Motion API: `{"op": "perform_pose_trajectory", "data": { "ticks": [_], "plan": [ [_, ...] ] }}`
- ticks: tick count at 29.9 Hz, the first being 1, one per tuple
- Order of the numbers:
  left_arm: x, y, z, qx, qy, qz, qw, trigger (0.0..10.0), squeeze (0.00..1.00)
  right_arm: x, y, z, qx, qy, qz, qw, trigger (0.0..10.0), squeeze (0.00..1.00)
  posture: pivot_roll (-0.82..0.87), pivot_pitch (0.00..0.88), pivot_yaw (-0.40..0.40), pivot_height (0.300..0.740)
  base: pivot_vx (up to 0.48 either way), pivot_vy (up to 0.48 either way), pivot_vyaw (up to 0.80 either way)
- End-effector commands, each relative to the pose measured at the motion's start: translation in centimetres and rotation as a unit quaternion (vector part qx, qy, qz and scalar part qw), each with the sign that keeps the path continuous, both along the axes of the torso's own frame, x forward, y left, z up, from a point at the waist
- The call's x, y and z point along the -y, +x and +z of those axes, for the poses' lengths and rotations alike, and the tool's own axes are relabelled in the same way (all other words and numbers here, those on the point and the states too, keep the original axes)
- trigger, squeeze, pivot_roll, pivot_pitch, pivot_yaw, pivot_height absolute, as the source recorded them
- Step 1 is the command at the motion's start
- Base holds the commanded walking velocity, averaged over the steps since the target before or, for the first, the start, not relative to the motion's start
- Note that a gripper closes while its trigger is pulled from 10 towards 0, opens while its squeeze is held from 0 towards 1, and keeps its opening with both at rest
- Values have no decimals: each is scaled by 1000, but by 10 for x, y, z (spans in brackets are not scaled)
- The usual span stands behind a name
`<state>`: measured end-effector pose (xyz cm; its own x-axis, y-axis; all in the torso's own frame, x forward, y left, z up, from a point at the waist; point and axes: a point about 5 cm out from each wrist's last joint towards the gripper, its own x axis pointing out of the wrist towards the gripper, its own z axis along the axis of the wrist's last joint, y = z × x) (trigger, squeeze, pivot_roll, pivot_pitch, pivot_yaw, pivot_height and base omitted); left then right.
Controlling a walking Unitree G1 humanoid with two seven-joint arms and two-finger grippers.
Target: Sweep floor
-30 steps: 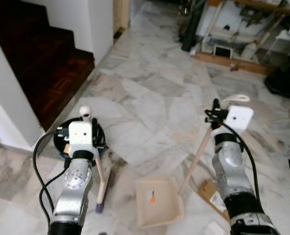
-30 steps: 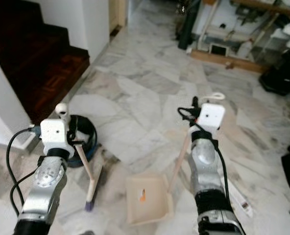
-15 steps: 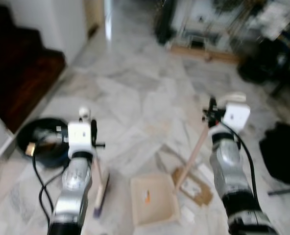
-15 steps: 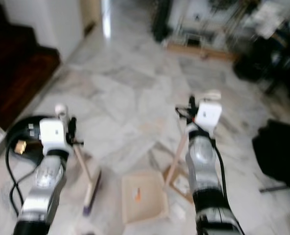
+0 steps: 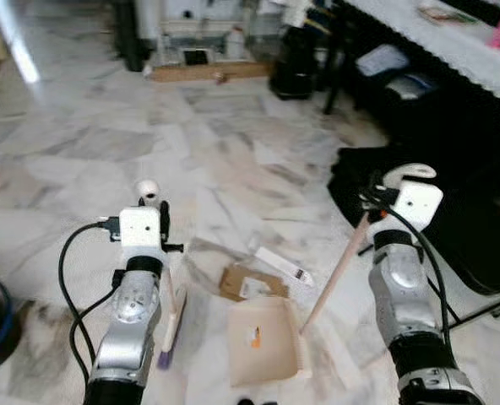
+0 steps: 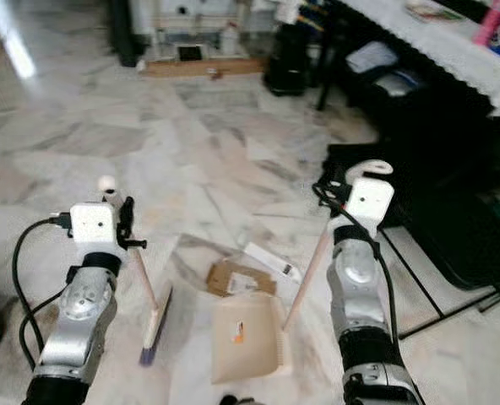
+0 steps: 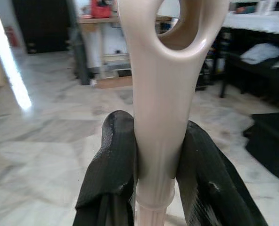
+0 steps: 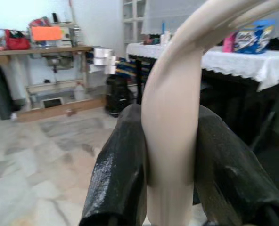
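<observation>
Left gripper (image 7: 153,181) clamped on broom (image 5: 171,325), lower left; right gripper (image 8: 170,174) clamped on dustpan (image 5: 262,342), lower centre. Step — lining up on cardboard (image 5: 250,283) and wrapper (image 5: 281,265); next — brushing both into pan.

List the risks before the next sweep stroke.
1. The cardboard scrap and white strip lie beyond the dustpan, while the broom in the left gripper stands to its left; a stroke may scatter them instead.
2. The right gripper holds the dustpan by its slanted handle; the pan could shift.
3. The black folding chair sits close by; the handle might snag it.
</observation>
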<state>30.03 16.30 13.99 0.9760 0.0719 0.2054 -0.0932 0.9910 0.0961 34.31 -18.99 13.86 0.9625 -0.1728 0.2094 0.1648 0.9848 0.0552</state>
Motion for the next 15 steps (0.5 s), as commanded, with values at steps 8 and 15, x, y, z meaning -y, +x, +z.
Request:
{"op": "perform_pose_trajectory", "data": {
  "ticks": [8, 15],
  "plan": [
    [1, 2, 7, 21, 0, -5, 1000, 10000, 0, -3, 4, 11, 19, -1, 4, 1000, 10000, 0, 98, 66, -92, 740, 0, 0, -788],
    [3, 3, 7, 21, 4, -13, 1000, 10000, 0, -3, 3, 12, 25, -8, 5, 1000, 10000, 0, 95, 69, -93, 740, 0, 0, -536]
  ]
}}
